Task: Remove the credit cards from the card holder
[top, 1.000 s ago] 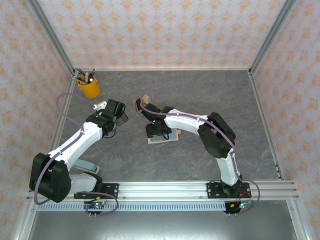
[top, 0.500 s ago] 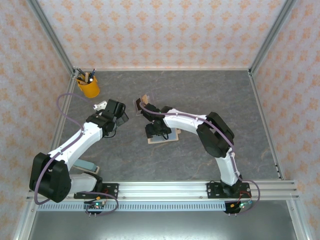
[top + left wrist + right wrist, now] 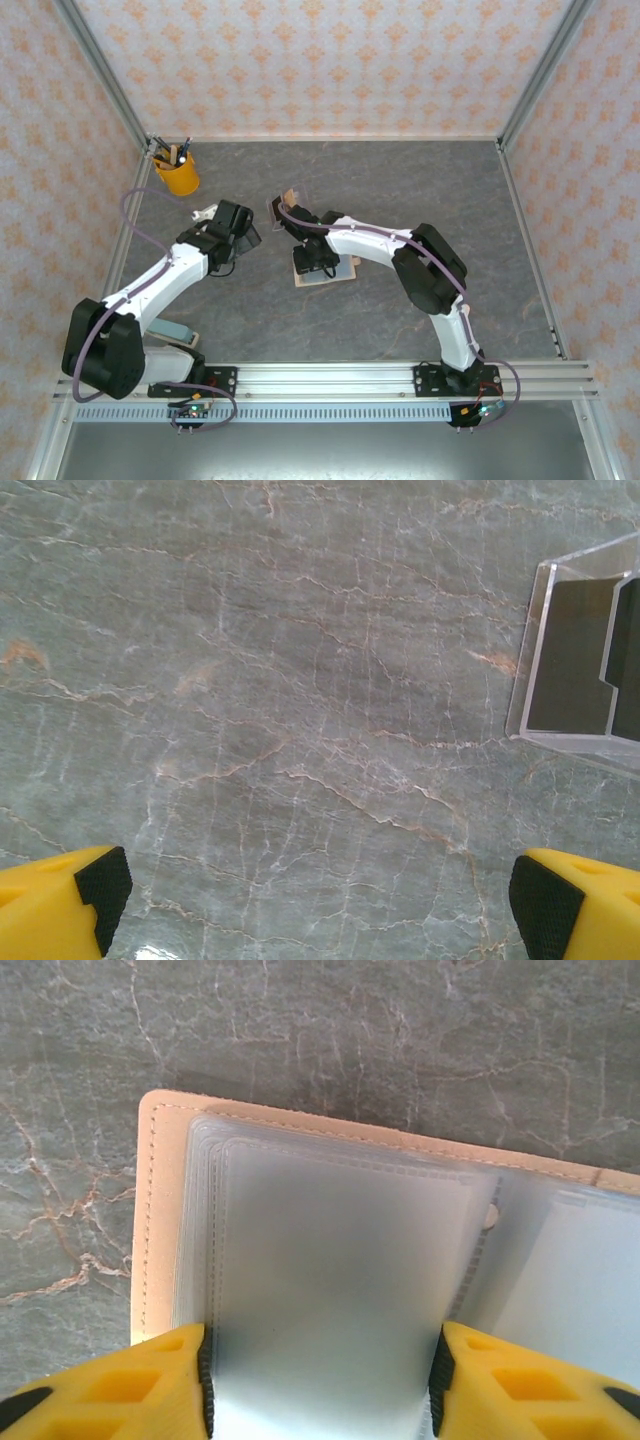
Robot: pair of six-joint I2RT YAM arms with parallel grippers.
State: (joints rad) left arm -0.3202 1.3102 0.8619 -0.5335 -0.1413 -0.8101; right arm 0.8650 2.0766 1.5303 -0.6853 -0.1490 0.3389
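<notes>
The card holder (image 3: pixel 338 270) lies open on the table; its tan edge (image 3: pixel 160 1210) frames frosted sleeves (image 3: pixel 330 1260). No card shows through the top sleeve. My right gripper (image 3: pixel 320 1385) (image 3: pixel 311 260) hangs low over it, jaws part open, with a black pad (image 3: pixel 206 1380) at each side edge of the top sleeve. Behind it is a clear acrylic stand (image 3: pixel 288 205) (image 3: pixel 560 730) with a dark credit card (image 3: pixel 565 650) leaning in it. My left gripper (image 3: pixel 315 910) (image 3: pixel 238 226) is wide open over bare table, left of the stand.
A yellow cup of pens (image 3: pixel 177 173) stands at the back left. A small white part sits on the left arm's wrist. A teal flat thing (image 3: pixel 172 330) rests near the left arm's base. Metal frame posts and patterned walls close in the table.
The right gripper's jaws have narrowed over the card holder. The left gripper has shifted slightly forward and to the right.
</notes>
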